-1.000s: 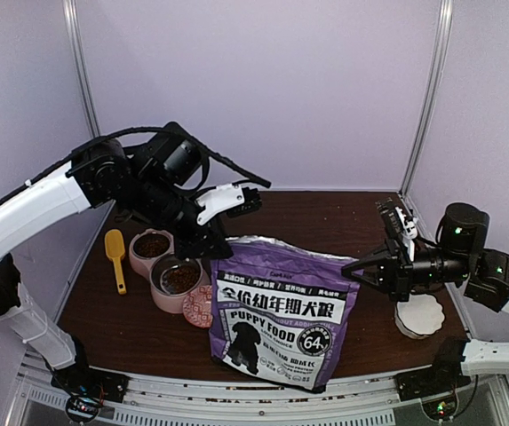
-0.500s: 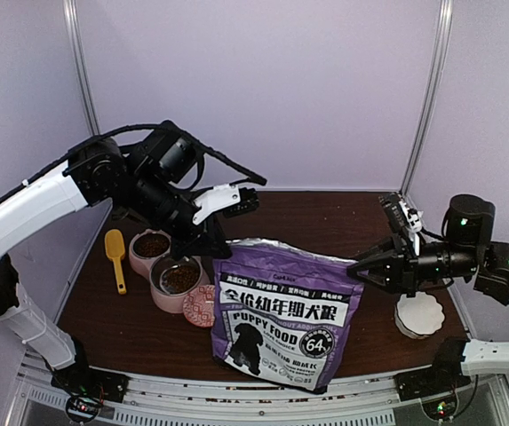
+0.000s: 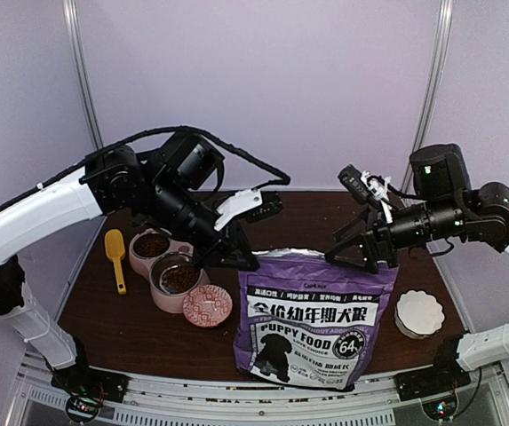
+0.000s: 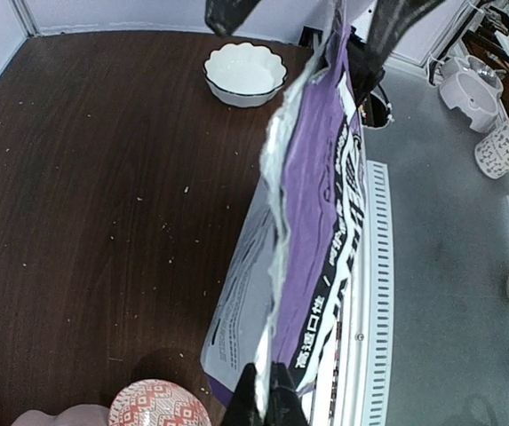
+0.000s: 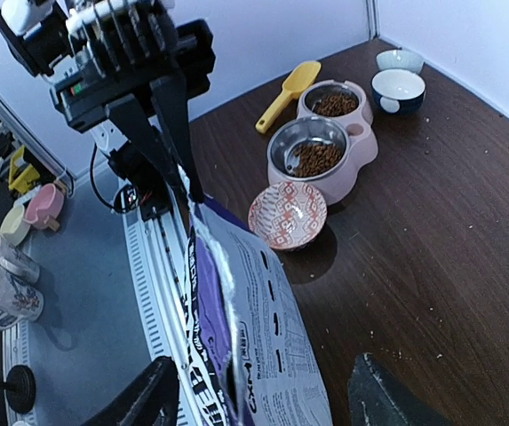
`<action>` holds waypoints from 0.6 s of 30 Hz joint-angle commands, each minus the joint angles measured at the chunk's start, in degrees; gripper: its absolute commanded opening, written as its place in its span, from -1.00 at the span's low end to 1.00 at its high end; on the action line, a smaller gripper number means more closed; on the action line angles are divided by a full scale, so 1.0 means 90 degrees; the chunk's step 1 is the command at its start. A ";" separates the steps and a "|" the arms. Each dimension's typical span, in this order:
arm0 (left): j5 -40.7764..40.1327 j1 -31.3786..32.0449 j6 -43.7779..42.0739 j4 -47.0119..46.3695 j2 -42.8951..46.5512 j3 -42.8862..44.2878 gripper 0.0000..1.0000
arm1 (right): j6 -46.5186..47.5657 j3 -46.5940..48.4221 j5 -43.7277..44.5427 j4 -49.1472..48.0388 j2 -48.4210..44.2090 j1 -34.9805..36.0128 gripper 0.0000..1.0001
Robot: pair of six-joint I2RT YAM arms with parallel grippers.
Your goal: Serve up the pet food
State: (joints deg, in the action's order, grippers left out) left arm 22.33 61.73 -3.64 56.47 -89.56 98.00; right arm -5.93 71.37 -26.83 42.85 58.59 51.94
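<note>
The purple "PUPPY FOOD" bag (image 3: 312, 324) stands upright near the table's front edge. My left gripper (image 4: 267, 401) is shut on the left end of its torn top edge (image 4: 281, 204). My right gripper (image 5: 263, 404) hangs open over the other end, one finger on each side of the bag (image 5: 263, 302), not gripping it. Brown pet food (image 3: 181, 278) lies in both steel bowls of the pink feeder (image 3: 139, 262); the same kibble (image 5: 316, 160) shows in the right wrist view. The bag's inside is hidden.
A yellow scoop (image 3: 115, 253) lies left of the feeder. A red patterned bowl (image 3: 208, 306) sits between feeder and bag. A white scalloped bowl (image 3: 418, 312) stands right of the bag. Two small bowls (image 5: 396, 80) sit beyond the feeder. Crumbs dot the table.
The bag has shifted right and stands more upright, with my left gripper carrying its corner. My right gripper has opened and moved up and left over the bag's top.
</note>
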 commanded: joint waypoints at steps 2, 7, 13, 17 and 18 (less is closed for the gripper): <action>0.0142 -0.0026 0.0114 -0.1323 0.0166 0.0008 -0.71 | 0.0509 0.0868 0.0382 0.0747 0.0631 0.0295 0.35; 0.0083 -0.0032 0.0166 -0.1762 0.0415 -0.0418 -0.49 | 0.0945 0.1438 0.0330 0.1178 0.1272 0.0350 0.35; 0.0353 -0.0213 0.0402 -0.2481 0.0773 -0.1094 -0.16 | 0.1380 0.1965 -0.0207 0.1668 0.1860 0.0363 0.31; 0.0573 -0.0374 0.0720 -0.3194 0.1172 -0.1748 0.04 | 0.1475 0.2103 -0.0399 0.1876 0.2088 0.0436 0.20; 0.0629 -0.0409 0.0799 -0.3388 0.1277 -0.1936 0.08 | 0.1488 0.2092 -0.0410 0.1917 0.2130 0.0443 0.09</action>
State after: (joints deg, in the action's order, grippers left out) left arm 24.84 59.48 0.10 36.36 -82.39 85.32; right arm 5.23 88.27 -27.92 56.49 76.79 55.13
